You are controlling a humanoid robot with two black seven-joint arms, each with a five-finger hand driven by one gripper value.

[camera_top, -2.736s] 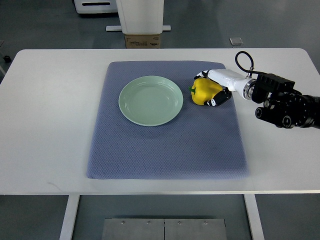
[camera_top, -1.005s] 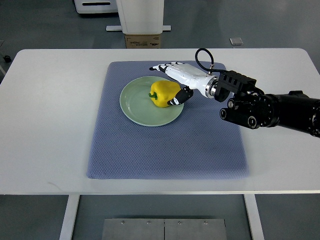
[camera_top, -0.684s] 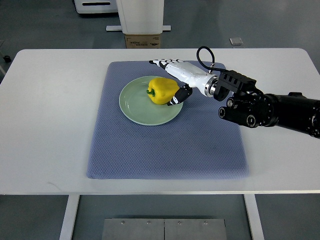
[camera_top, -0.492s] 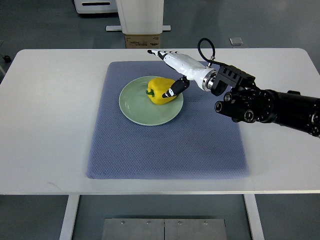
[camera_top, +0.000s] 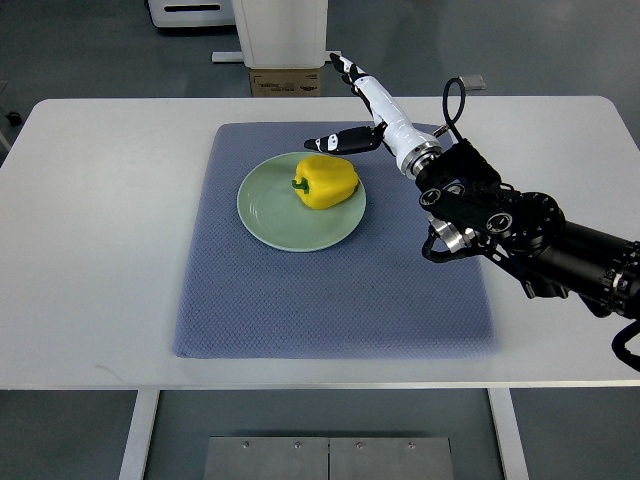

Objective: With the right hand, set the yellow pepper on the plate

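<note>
The right hand [camera_top: 362, 105] is seen raised above the far part of the table [camera_top: 100, 230], with its fingers [camera_top: 345, 68] stretched out straight toward the far edge and its thumb [camera_top: 335, 141] splayed off to the side; nothing is gripped by it, so the hand is released. The thumb tip is held just beyond the far rim of the plate, apart from the pepper. The white hand is joined at the wrist to a black forearm [camera_top: 520, 235], which is brought in from the picture's right edge and is crossed by a looped black cable [camera_top: 450, 95].

The yellow bell pepper [camera_top: 327, 182] is found lying on the pale green plate [camera_top: 265, 210], toward its right and far side, with its green stem [camera_top: 298, 184] turned to the left. The pepper is not touched by the hand.

The plate is set on a blue-grey textured mat [camera_top: 330, 290], in the mat's far half. The mat is spread over the middle of the white table. Beyond the table's far edge, a white pedestal base [camera_top: 280, 35] and a small cardboard box [camera_top: 286, 82] are seen on the grey floor, and a small grey square object [camera_top: 472, 82] is seen further right on that floor.
</note>
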